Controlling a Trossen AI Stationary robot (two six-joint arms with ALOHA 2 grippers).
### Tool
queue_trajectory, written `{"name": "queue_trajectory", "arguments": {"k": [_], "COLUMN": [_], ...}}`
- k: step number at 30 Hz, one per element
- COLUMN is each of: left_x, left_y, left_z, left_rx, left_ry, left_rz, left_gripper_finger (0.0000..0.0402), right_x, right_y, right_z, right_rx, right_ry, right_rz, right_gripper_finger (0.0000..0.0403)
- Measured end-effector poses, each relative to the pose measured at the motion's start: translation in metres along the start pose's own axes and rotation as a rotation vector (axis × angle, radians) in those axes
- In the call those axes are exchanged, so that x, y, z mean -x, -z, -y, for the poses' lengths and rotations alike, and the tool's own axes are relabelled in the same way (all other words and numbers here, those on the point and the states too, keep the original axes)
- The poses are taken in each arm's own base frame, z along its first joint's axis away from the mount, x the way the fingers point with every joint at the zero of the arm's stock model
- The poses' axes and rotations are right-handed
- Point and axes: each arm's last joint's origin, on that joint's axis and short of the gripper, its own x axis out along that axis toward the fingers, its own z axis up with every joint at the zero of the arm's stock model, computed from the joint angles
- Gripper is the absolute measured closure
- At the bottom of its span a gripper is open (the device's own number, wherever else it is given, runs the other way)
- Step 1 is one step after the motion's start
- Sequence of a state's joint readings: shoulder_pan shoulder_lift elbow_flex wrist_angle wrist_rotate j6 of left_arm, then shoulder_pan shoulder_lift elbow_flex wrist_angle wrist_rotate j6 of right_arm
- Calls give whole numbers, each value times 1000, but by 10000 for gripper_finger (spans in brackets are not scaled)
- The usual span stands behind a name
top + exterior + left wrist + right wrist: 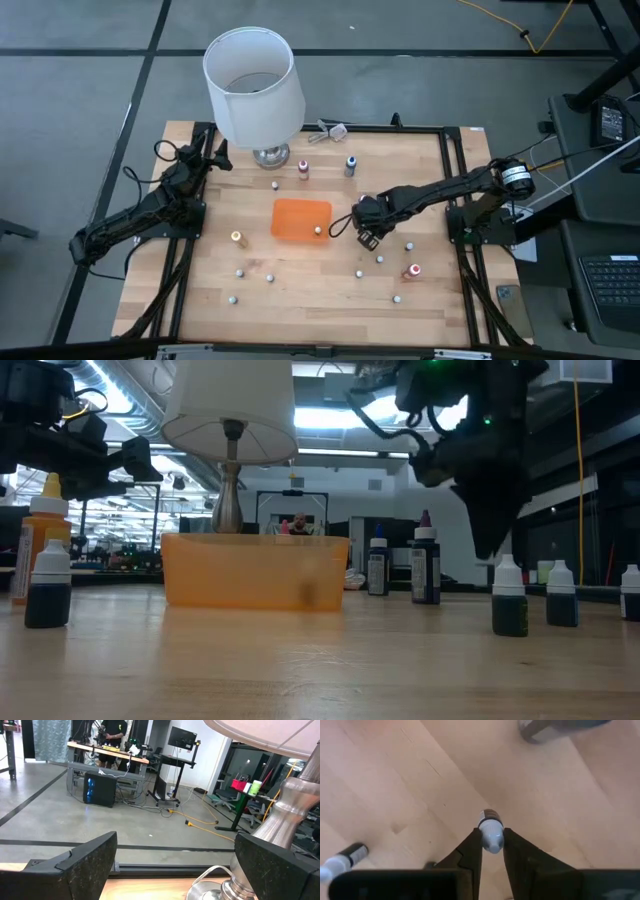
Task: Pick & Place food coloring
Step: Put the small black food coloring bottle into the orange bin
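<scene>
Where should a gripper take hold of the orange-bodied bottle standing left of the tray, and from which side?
Grip the orange-bodied bottle around its narrow yellow cap, coming straight down from above. It stands upright on the table, apart from the tray and other bottles, so fingers can straddle it freely.

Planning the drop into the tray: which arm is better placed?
Right. Its hand is shut on a bottle beside the tray; the left hand waits open by the lamp.

Right end effector (pixel 366 237) hovers beside the orange tray (pixel 296 216) (bottles scattered around).
</scene>
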State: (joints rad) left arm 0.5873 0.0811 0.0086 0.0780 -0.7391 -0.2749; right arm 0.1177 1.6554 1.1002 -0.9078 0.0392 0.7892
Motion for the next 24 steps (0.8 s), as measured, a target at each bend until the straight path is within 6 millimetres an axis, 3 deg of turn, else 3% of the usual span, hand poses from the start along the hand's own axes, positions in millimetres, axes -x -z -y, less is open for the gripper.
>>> {"name": "queue_trajectory", "arguments": {"k": [14, 24], "left_x": [0, 0], "left_y": [0, 0], "left_z": [0, 0], "left_rx": [0, 0], "left_ry": [1, 0], "left_rz": [1, 0], "left_gripper_finger": [10, 10], "right_x": [63, 97], "right_y": [-26, -35], "right_z": [8, 9], "right_rx": [177, 251], "right_ry": [43, 43], "right_rz": [-43, -44], "right_gripper_finger": [332, 335]}}
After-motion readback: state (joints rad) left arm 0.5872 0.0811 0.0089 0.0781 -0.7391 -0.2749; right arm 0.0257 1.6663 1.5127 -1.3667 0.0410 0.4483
